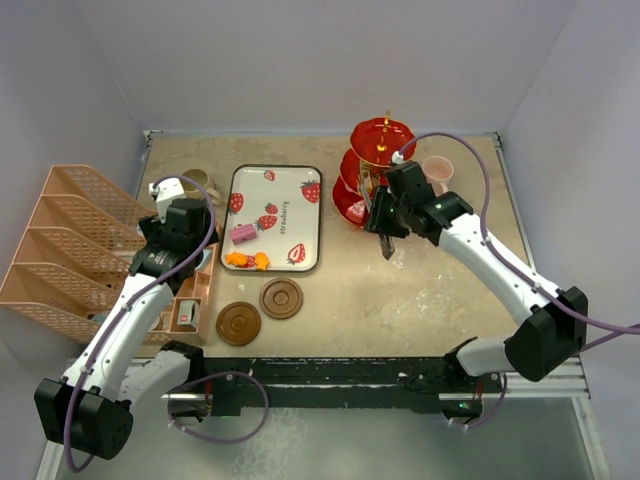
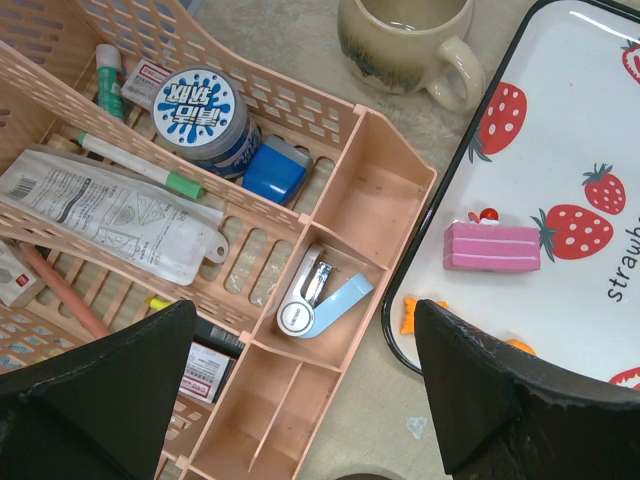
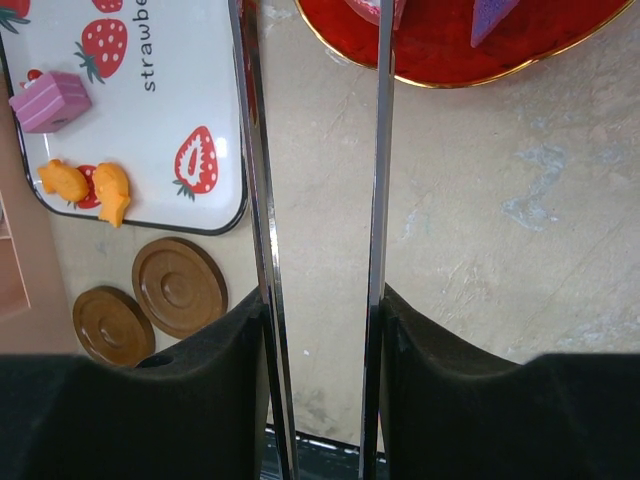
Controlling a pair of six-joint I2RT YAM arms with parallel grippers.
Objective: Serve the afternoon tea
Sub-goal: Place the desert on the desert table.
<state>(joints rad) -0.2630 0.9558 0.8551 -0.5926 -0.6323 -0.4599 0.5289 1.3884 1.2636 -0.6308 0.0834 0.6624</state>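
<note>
The pink toy cake (image 1: 243,234) lies on the strawberry tray (image 1: 290,195), nine o'clock from the red stand (image 1: 365,165). It looks light, stiff, likely slippery, and best nipped across its flat sides. Right tool (image 3: 322,320) pinches the tweezers (image 3: 381,150), tips apart; left tool (image 2: 305,330) spread.

We see a white tray (image 1: 255,195) with red strawberries and a black rim, a pink cake slice (image 2: 492,247) and orange fish sweets (image 3: 85,185). The tiered stand (image 1: 378,135) is translucent red edged in gold, the two coasters (image 3: 180,287) brown, the tweezers (image 3: 381,150) silver. We also find an olive-beige mug (image 2: 405,40), a pink mug (image 1: 437,170) and a peach organiser (image 2: 370,190).
</note>
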